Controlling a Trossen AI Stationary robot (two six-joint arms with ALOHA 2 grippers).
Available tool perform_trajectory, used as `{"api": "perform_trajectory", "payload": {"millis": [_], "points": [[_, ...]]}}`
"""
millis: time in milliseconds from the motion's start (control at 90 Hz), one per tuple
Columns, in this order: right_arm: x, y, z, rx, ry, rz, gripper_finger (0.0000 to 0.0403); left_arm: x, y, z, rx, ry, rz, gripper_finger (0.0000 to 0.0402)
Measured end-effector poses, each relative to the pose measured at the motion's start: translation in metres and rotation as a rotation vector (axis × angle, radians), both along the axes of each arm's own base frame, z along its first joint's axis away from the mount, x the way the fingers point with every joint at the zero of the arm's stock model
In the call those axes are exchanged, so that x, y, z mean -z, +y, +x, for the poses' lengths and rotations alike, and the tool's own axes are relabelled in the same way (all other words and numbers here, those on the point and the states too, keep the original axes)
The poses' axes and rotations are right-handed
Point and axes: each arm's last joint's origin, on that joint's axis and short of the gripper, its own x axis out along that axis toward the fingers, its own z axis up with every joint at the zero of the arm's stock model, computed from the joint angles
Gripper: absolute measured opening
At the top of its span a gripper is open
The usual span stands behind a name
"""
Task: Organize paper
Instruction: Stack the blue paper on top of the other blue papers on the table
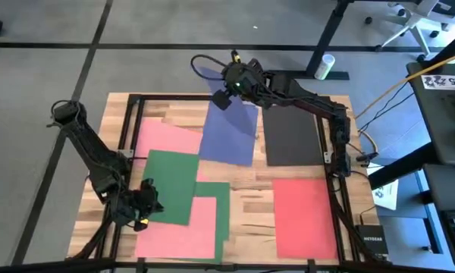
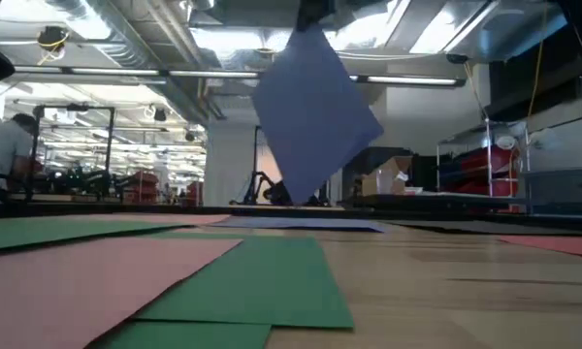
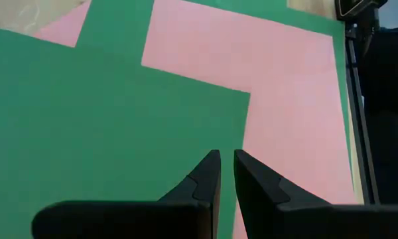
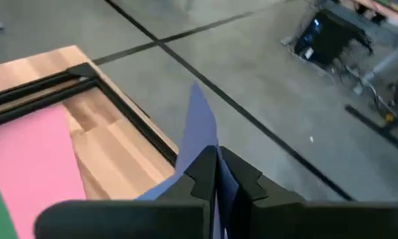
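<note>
Paper sheets lie flat on the wooden table: a pink one (image 1: 167,140), a green one (image 1: 171,186), a second pink (image 1: 182,231) over a second green (image 1: 221,208), a blue one (image 1: 229,140), a black one (image 1: 292,136) and a red one (image 1: 305,216). Another blue sheet (image 2: 315,116) hangs in the air at the table's far edge, with my right gripper (image 1: 231,80) shut on it. My left gripper (image 3: 227,162) is shut at the near left, over the edge of the green sheet (image 3: 106,119) where it lies on pink (image 3: 285,99). My right gripper pinches the blue sheet between its two fingers at its upper part (image 4: 202,143), which stands up edge-on between the fingertips. The sheet hangs below the gripper, tilted with one corner lowest (image 2: 296,194), clear of the table. My left gripper: I cannot tell whether its tips touch the green sheet.
Black frame rails (image 1: 330,129) run along the table's edges. A small white printed sheet (image 1: 384,193) and a dark box (image 1: 373,241) sit past the right edge. A white bottle (image 1: 324,67) stands on the floor beyond the far edge. Bare wood (image 1: 250,205) shows mid-table.
</note>
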Motion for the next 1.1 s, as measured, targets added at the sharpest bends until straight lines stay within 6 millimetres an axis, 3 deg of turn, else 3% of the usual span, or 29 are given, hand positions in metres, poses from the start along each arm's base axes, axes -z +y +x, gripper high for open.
{"api": "perform_trajectory", "payload": {"millis": [367, 633, 844, 1100], "points": [[0.059, -0.030, 0.009, 0.106, -0.017, 0.144, 0.0000, 0.000, 0.000, 0.000, -0.006, 0.001, -0.005, 0.0027], [0.087, -0.042, 0.003, 0.151, 0.082, 0.174, 0.0000, 0.000, 0.000, 0.000, -0.006, 0.001, -0.005, 0.0027], [0.083, -0.046, -0.004, 0.164, 0.093, 0.179, 0.0000, 0.000, -0.001, -0.001, 0.001, 0.001, -0.006, 0.0027], [0.054, -0.047, -0.033, 0.203, 0.045, 0.202, 0.0000, 0.000, -0.001, -0.001, -0.009, 0.005, -0.013, 0.0027]]}}
